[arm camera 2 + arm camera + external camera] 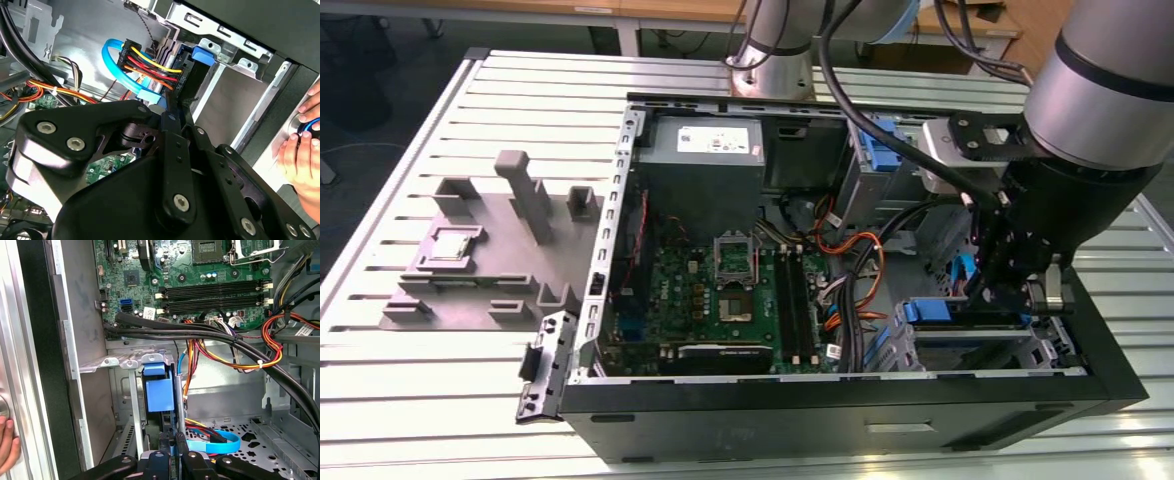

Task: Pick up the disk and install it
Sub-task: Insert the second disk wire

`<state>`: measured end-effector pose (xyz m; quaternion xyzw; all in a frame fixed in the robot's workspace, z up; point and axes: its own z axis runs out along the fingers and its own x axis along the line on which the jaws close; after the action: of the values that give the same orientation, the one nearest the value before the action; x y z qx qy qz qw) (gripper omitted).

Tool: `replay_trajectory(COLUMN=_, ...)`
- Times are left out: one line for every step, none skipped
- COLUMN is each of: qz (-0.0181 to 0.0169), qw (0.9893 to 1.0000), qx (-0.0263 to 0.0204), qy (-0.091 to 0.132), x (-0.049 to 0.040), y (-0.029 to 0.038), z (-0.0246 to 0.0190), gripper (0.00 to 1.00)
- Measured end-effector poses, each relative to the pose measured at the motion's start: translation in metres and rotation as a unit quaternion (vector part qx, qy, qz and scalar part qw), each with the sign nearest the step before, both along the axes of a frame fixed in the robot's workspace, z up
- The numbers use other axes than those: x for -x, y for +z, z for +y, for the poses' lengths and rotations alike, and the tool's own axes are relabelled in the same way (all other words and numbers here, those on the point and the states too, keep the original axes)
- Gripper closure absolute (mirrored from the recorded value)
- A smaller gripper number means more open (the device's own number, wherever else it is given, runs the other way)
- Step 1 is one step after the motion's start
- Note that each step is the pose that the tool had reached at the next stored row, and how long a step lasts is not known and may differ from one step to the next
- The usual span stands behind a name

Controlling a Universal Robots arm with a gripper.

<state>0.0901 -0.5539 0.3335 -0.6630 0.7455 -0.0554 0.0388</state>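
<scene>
The disk stands edge-on in the metal drive cage at the case's front corner, its blue bracket facing the first wrist view and a thin silver edge beside it. My gripper is shut on its near edge, with the black fingers pinching it. In the second wrist view the disk shows a blue tab, with red, yellow and black power wires and a blue data cable close beside it. In the exterior view my gripper reaches down into the case beside the blue bracket.
The open computer case lies on a slatted table, with the motherboard, a grey power-supply box and thick cable bundles inside. A grey fixture sits on the exterior view's left. A person's hands are on a round device beside the case.
</scene>
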Motion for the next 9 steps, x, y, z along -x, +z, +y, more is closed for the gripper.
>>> replay_trajectory(qz=0.0, qw=1.0, qx=-0.0001, qy=0.0, x=0.0, y=-0.0001, z=0.0, gripper=0.84)
replay_trajectory(qz=0.0, qw=1.0, qx=-0.0002, qy=0.0, x=0.0, y=-0.0001, z=0.0, gripper=0.84)
replay_trajectory(qz=0.0, qw=1.0, qx=-0.0003, qy=0.0, x=0.0, y=0.0, z=0.0, gripper=0.84)
replay_trajectory(qz=-0.0003, qw=1.0, qx=-0.0004, qy=0.0, x=0.0, y=0.0004, z=0.0, gripper=0.84)
replay_trajectory(qz=-0.0006, qw=1.0, qx=-0.0004, qy=0.0, x=0.0001, y=0.0009, z=0.0, gripper=0.84)
replay_trajectory(qz=-0.0011, qw=1.0, qx=-0.0003, qy=0.0, x=0.0003, y=0.0014, z=0.0, gripper=0.84)
replay_trajectory(qz=-0.0018, qw=1.0, qx=-0.0004, qy=0.001, x=0.0006, y=0.0015, z=0.0, gripper=0.84)
replay_trajectory(qz=-0.0024, qw=1.0, qx=-0.0003, qy=0.002, x=0.0008, y=0.0016, z=0.0001, gripper=0.84)
replay_trajectory(qz=-0.003, qw=1.0, qx=-0.0002, qy=0.004, x=0.001, y=0.0017, z=0.0, gripper=0.84)
